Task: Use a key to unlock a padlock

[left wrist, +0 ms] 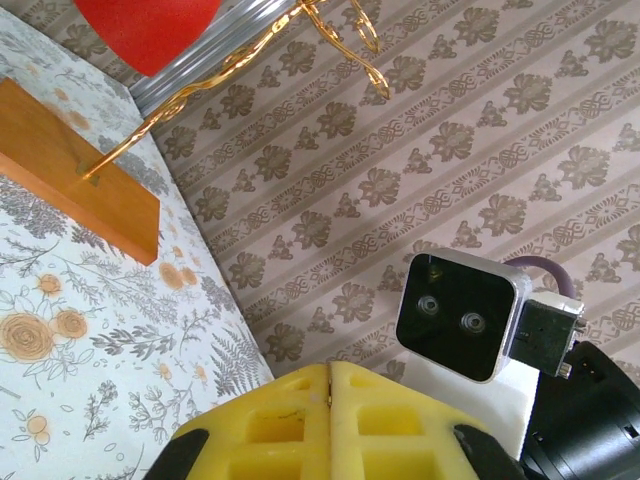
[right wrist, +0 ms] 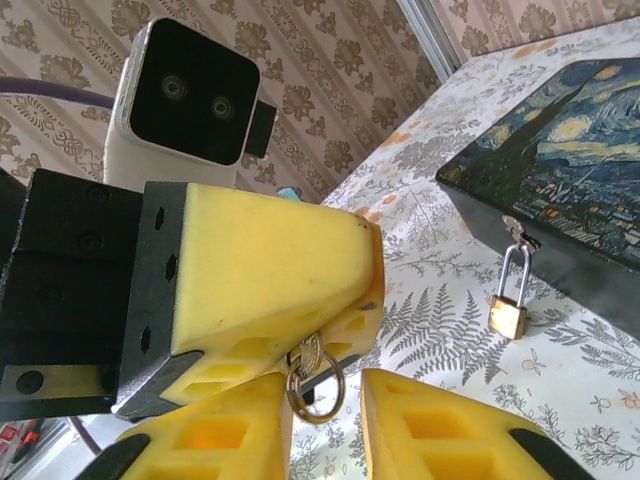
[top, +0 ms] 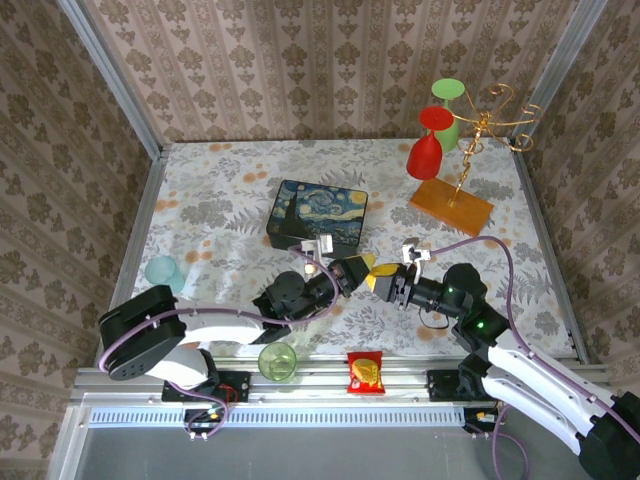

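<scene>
Padlock (right wrist: pixel 508 316), small brass body, silver shackle, hung on painted box (right wrist: pixel 560 170)

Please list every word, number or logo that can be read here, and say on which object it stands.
None can be read.
Small red-and-yellow packet: any print on it is too small to read.
Tiny brass padlock hanging on the painted starry-night box: no legible marking.

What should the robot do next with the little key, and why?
Probably close the right gripper on the key. The left gripper pinches the key, which dangles between the right gripper's open fingers, so a squeeze would likely take it. The padlock hangs from the painted box, not yet unlocked.
</scene>
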Motion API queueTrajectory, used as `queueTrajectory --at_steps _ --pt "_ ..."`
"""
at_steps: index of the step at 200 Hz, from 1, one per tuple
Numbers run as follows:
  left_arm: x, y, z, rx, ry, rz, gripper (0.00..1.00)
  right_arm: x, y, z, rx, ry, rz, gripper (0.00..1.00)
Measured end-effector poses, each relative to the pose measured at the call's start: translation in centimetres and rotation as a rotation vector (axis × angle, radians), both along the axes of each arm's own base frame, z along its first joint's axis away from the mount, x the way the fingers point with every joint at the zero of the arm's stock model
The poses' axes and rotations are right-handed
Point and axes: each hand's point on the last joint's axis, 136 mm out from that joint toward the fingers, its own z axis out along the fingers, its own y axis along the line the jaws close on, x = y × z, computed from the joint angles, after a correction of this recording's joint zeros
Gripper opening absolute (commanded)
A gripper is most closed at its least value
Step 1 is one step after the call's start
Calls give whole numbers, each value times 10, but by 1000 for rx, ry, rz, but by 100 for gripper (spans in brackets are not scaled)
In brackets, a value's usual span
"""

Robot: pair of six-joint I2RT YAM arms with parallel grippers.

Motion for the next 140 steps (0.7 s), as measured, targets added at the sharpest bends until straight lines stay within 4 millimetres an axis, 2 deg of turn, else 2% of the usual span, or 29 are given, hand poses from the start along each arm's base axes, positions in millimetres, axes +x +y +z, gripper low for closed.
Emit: queueTrajectory --at_steps 15,29,37,64,83,112,140 --pt "0 2 2 1 1 3 0 0 0 2 -4 -9 2 12" --pt "1 3 3 0 2 12 8 1 1 3 -14 -16 4 5" --pt "3 4 2 3 4 18 15 1 2 2 -20 -18 7 5" --pt "5 4 0 4 14 17 21 4 3 -3 -56 -7 10 3" --pt "6 5 -1 8 15 7 30 3 3 -6 -93 -2 14 1" --pt "11 11 -3 31 20 12 37 1 1 -12 -152 6 21 1" --pt "18 16 -1 36 23 17 40 -2 -1 -24 -201 28 30 1"
